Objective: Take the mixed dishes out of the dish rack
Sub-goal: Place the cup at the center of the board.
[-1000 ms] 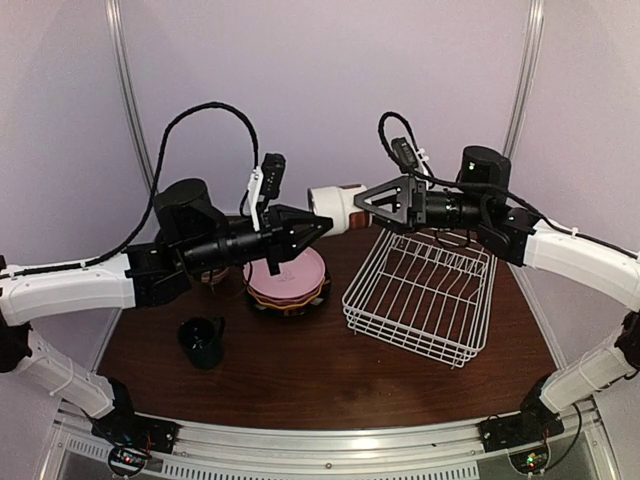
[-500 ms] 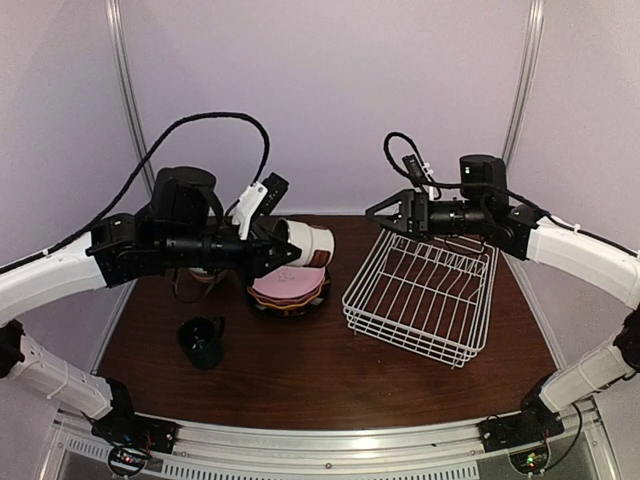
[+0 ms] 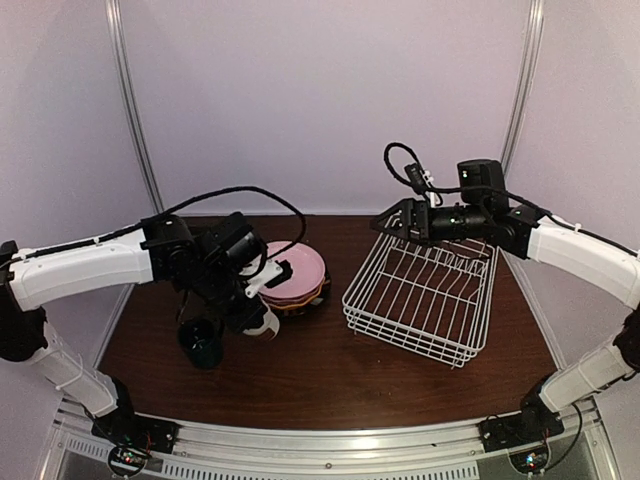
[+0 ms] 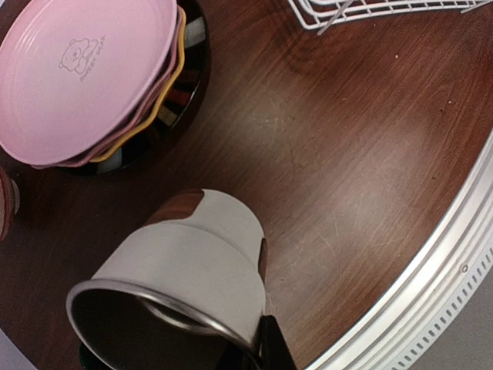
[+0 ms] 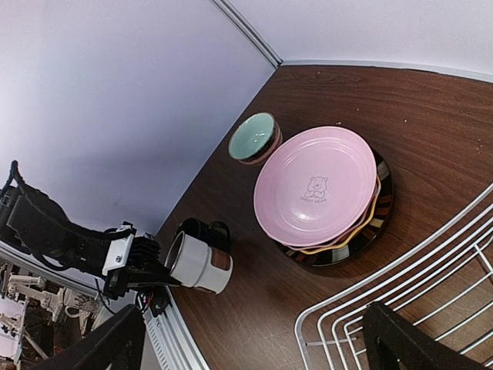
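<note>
My left gripper (image 3: 250,316) is shut on the rim of a white cup (image 3: 263,322) with a brown patch. The cup (image 4: 192,270) hangs tilted, low over the table, beside a black cup (image 3: 201,342); one finger (image 4: 274,348) presses its outer wall. Pink plates (image 5: 317,185) top a stack with a yellow scalloped plate (image 5: 339,248) and a black-rimmed plate (image 5: 383,202) under them. A pale green bowl (image 5: 253,136) sits left of the stack. The white wire dish rack (image 3: 420,295) holds nothing. My right gripper (image 3: 386,222) hovers open over the rack's far left corner.
The table's metal front rail (image 4: 431,285) runs close to the held cup. The rack's corner (image 4: 362,11) lies beyond bare wood. A grey wall (image 3: 320,100) backs the table.
The white cup went from between both grippers into my left one. My left arm swung down and left with it to beside the black cup. My right gripper drew back over the rack.
</note>
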Robot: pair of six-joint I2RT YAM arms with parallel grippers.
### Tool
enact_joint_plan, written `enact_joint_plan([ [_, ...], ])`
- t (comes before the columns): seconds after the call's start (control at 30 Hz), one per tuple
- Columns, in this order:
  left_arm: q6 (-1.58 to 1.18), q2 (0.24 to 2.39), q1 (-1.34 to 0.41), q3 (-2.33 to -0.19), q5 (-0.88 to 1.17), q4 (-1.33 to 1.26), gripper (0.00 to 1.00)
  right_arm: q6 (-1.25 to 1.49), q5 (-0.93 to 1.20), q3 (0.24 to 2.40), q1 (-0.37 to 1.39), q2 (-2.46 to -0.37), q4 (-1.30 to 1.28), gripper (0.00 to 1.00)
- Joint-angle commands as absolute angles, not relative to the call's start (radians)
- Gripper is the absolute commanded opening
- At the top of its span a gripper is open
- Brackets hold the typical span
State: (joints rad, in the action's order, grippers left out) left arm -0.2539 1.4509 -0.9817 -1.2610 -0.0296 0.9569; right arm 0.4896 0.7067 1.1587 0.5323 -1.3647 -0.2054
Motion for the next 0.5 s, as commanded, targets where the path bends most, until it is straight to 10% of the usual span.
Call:
enact_joint_plan([
  [0.0,-0.243,1.484,-0.978,-1.233,-0.077,1.029,0.0,0.47,0.681,1.17,0.528,-1.343,-0.224,1.0],
  [0.47,-0.227,1.587,-0.979,-1.213,-0.12,1.026,0.0,0.465,0.683,1.173,0.525,-1.348,-0.234,1.0],
])
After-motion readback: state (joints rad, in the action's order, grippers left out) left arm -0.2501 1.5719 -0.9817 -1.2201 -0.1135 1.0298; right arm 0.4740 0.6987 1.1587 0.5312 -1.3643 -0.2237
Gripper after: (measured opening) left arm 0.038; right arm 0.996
